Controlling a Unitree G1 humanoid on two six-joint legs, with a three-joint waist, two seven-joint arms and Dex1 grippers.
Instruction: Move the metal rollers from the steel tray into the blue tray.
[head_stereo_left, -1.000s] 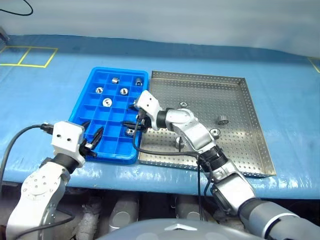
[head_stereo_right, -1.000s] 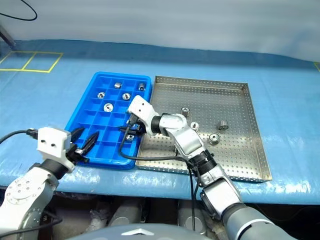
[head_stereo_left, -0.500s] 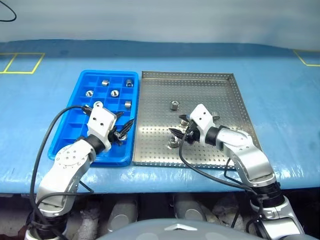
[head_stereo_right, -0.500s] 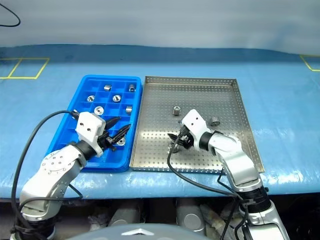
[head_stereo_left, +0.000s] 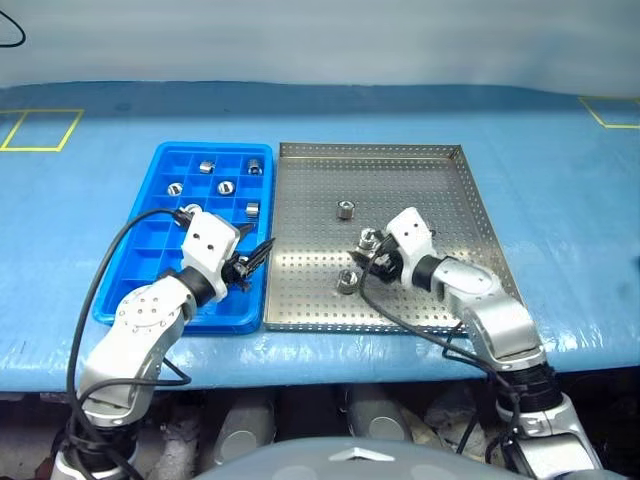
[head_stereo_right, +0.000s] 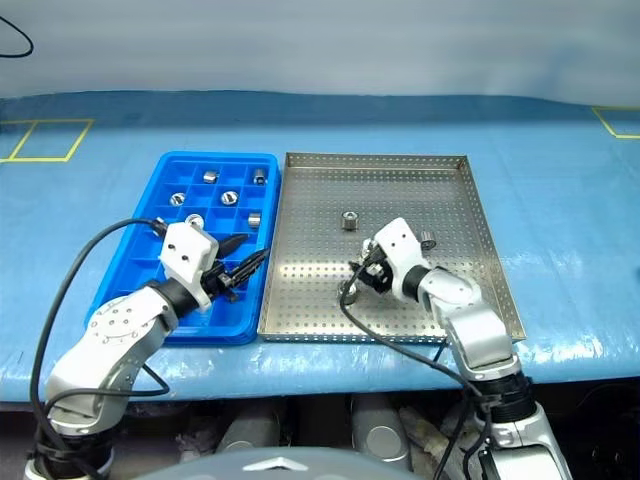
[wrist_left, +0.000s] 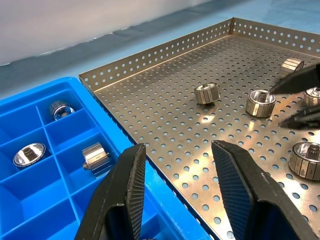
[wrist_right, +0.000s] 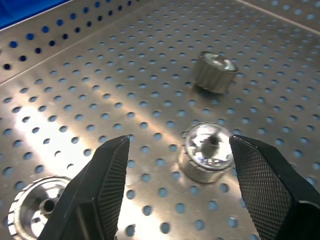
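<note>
**A:** Where do the metal rollers (wrist_left: 206, 93) lie?

**B:** They are split between the two trays; several lie loose on the perforated floor of the steel tray (head_stereo_left: 370, 148), one alone toward its far side and the others nearer the middle; several more sit singly in the far compartments of the blue tray (head_stereo_left: 215, 146), which lies just beside the steel tray, to its left, on the blue surface (head_stereo_left: 560, 180).

**A:** And the right tool (wrist_right: 180, 139)?

**B:** It is low over the middle of the steel tray, pointing toward the blue tray; its two black fingers (wrist_right: 107, 175) stand well apart, with one upright roller (wrist_right: 207, 150) in the gap between them; neither finger touches it; another roller stands upright just beyond, and a third sits close beside one finger.

**A:** Is it holding anything?

**B:** No; nothing is gripped.

**A:** The left tool (wrist_left: 177, 145)?

**B:** It is over the near right corner of the blue tray, pointing across the shared edge toward the steel tray; its fingers are only narrowly parted and the gap is empty; whether it touches the tray I cannot tell.

**A:** Are the two tools close?

**B:** They point toward each other; they are apart, with a stretch of bare perforated floor between them.
</note>
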